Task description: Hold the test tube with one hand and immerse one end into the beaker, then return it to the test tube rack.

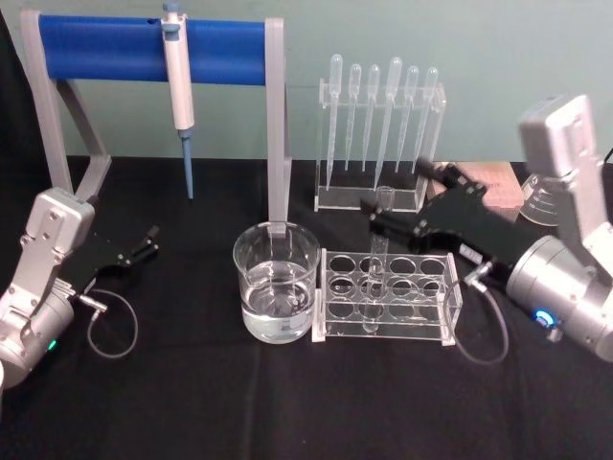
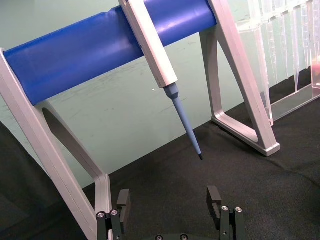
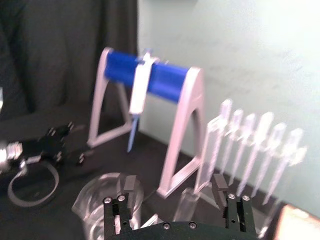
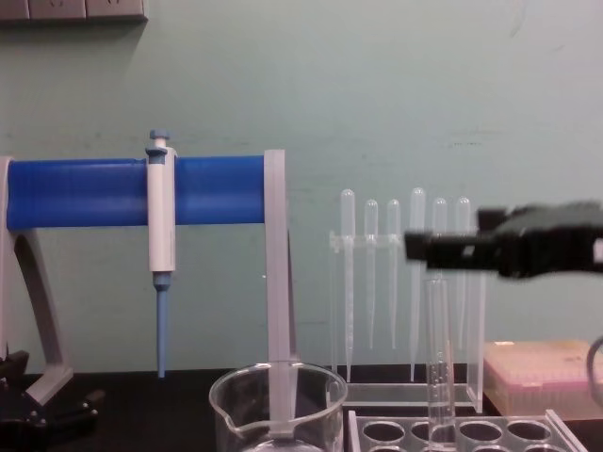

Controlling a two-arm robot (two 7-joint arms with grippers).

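The test tube (image 1: 377,257) stands upright in the clear rack (image 1: 388,297), just right of the beaker (image 1: 276,281); its rim sits between the right claw's (image 1: 385,217) spread fingers, contact unclear. The left claw (image 1: 146,244), also spread, rests well left of the beaker.

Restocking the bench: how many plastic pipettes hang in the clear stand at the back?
6, side by side in one row in the clear stand behind the tube rack: pipettes.
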